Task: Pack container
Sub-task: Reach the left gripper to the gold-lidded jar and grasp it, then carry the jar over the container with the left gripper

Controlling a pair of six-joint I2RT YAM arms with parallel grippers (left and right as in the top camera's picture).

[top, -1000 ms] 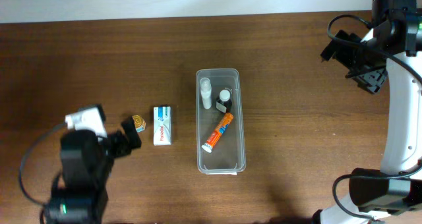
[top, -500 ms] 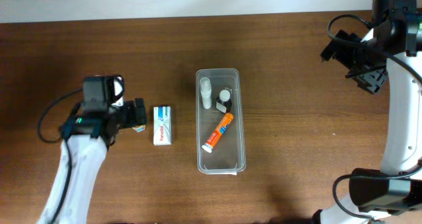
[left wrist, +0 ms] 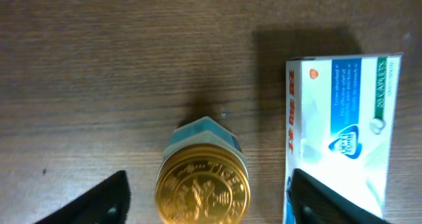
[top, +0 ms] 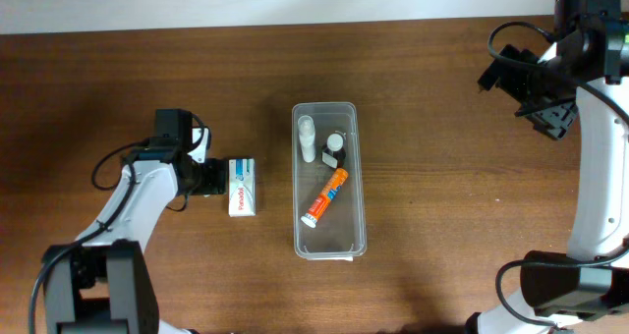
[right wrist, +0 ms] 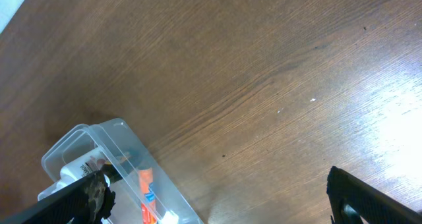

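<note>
We count one clear plastic container (top: 335, 239). Within it we count three items: one white bottle (top: 308, 138), one small dark bottle with a white cap (top: 335, 149) and one orange tube (top: 325, 197). Outside it we count two items, one white-and-blue box (top: 243, 187) and one gold-lidded jar (left wrist: 202, 191), so our tally is two bottles and one each of container, tube, box and jar.

We see the container (top: 339, 238), a long clear plastic bin with rounded corners and a rim, sitting open-topped on the brown table (top: 442, 196). It holds a white bottle (top: 308, 138) and a small dark bottle (top: 335, 149) at its far end, and an orange tube (top: 324, 198) lying slantwise in the middle
</note>
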